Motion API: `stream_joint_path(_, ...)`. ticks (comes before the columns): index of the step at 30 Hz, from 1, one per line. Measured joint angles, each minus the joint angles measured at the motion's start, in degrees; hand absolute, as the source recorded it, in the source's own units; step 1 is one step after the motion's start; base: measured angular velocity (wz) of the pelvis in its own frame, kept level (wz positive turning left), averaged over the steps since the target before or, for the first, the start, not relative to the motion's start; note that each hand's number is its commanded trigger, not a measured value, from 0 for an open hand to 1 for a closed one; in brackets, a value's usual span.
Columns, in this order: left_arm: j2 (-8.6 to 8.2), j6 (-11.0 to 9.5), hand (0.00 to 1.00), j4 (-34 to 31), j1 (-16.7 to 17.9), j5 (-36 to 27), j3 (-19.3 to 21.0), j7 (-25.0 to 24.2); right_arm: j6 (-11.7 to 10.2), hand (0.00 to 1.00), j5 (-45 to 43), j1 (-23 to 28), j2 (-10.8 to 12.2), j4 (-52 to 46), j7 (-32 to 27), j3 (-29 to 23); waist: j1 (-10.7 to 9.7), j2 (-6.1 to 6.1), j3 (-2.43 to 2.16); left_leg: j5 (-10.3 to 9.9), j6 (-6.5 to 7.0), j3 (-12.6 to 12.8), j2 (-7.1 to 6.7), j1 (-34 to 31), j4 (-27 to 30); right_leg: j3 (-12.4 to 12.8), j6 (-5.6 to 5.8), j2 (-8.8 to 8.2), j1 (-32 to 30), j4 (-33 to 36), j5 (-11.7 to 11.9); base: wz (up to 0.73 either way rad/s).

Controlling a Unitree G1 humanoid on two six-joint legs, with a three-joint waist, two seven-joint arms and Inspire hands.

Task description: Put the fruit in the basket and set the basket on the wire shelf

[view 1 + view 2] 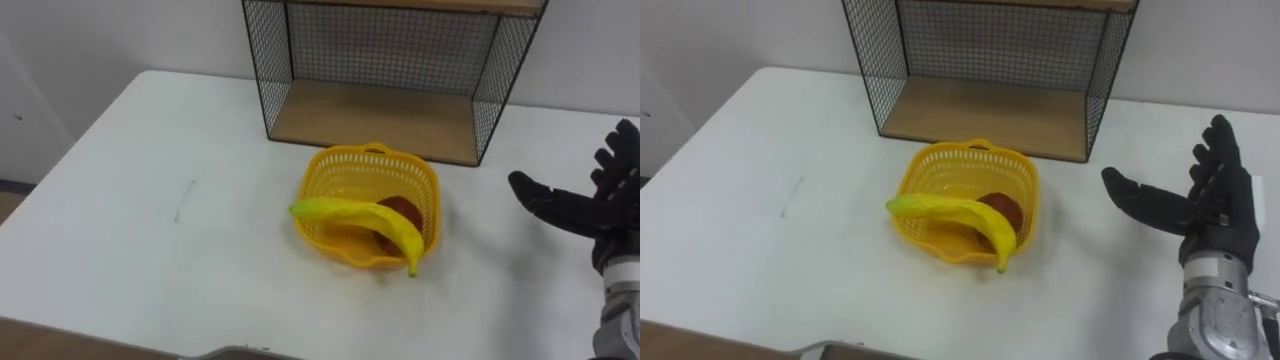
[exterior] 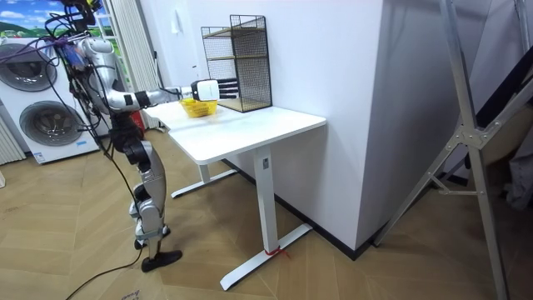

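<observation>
— Where's the right hand (image 1: 1215, 215)?
— Near, at the counter's (image 1: 150, 200) right side, fingers spread, holding nothing.
— And the fruit?
— The banana (image 1: 360, 215) lies across the yellow basket (image 1: 325, 185), a red fruit (image 1: 403, 210) under it. The basket stands on the counter, just before the wire shelf (image 1: 385, 110).

Both eye views look down from the robot's head, close over the table (image 1: 120, 200), facing the shelf (image 1: 370, 115) at its far edge. The room view stands well back, side-on to the robot, taking in its whole figure. All three share the table, basket (image 1: 345, 178) and shelf.
</observation>
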Motion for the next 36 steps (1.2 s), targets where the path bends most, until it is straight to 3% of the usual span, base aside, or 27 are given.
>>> stream_joint_path(7,0.30,-0.2,0.00,-8.1,-2.4,2.7,-1.7,0.3,0.0,0.00,-0.5,0.1,0.1,0.0,0.3,-0.3,-1.4,0.05,0.58,0.0,0.00,-1.0,-0.57,-0.2,0.4,0.0,0.05,0.06,0.8,-0.2,-0.1,0.03)
stream_joint_path(10,0.29,-0.3,0.00,-12.6,-2.7,6.5,-3.2,-3.2,-0.1,0.00,-2.9,0.1,0.1,0.0,2.6,-0.3,-2.4,-0.21,0.44,0.0,0.02,-1.0,-0.70,-0.9,0.5,0.1,0.03,-0.05,0.0,-0.2,-0.1,-0.01)
stream_joint_path(14,0.29,-0.3,0.00,-13.9,-2.8,9.6,-3.8,-7.6,-0.1,0.00,-5.6,0.2,0.9,0.0,4.8,-0.3,-3.6,0.00,0.50,0.0,0.06,-0.8,-0.73,-0.7,0.7,0.3,0.03,-0.09,0.2,0.0,-0.1,-0.03)
stream_joint_path(20,-0.21,-0.3,0.00,-14.4,-2.8,9.5,-12.2,-15.2,-0.8,0.00,-5.7,0.4,2.8,0.1,7.5,1.2,-4.6,-0.64,0.94,0.0,0.07,-0.5,-0.71,-0.7,0.7,0.2,0.03,-0.09,-0.2,-0.1,-0.1,0.00)
stream_joint_path(25,-0.38,-0.1,0.00,-13.8,-2.8,9.5,-20.6,-24.9,-1.1,0.00,-5.7,0.3,4.4,0.8,10.1,4.4,-5.4,-1.73,1.17,0.0,0.12,-0.3,-0.69,-0.8,0.3,0.2,0.03,-0.08,0.1,-0.1,-0.1,-0.01)
stream_joint_path(29,-0.50,0.2,0.00,-13.1,-2.8,9.4,-26.1,-30.4,-1.2,0.00,-4.9,0.2,4.5,1.0,10.3,5.1,-6.3,-2.08,1.27,0.0,0.13,-0.3,-0.78,-0.9,0.8,0.2,0.05,-0.25,0.0,-0.1,-0.1,0.00)
stream_joint_path(31,-0.61,0.2,0.00,-12.2,-3.4,9.4,-29.4,-34.1,-2.3,0.00,-3.5,-0.6,4.5,2.2,10.7,6.5,-6.7,-2.04,1.37,0.0,0.13,0.1,-0.79,-0.8,1.2,0.5,0.05,-0.33,-0.1,-0.1,-0.1,-0.07)
stream_joint_path(36,-2.17,0.7,0.00,-8.4,-5.4,9.4,-33.1,-41.3,-2.4,0.00,-2.6,-1.1,4.8,2.4,11.5,9.2,-6.9,-1.91,1.40,0.0,0.13,1.2,-0.70,-0.9,1.0,2.0,0.05,-0.14,-0.5,-0.1,0.0,-0.14)
